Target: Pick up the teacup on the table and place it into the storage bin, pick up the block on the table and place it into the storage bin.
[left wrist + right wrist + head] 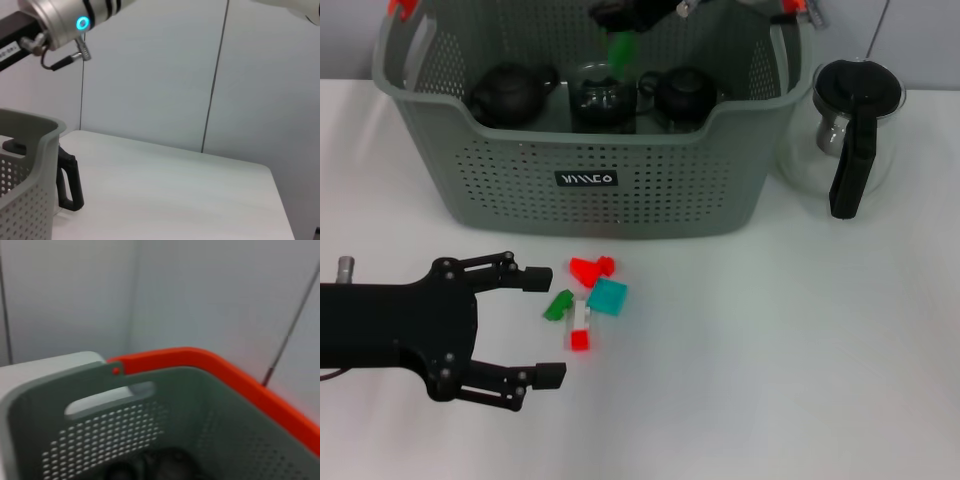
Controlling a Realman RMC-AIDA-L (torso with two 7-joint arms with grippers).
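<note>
The head camera looks down on the table (770, 380) and storage bin (500, 170). Both wrist cameras face the wall; all 3 views share the bin.

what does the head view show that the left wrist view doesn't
Only the head view shows the open left end effector above the table beside the small blocks, the teapots inside the bin, and the right end effector above it releasing a green block. Both views show the wall. Both show the storage bin and the pitcher.
</note>
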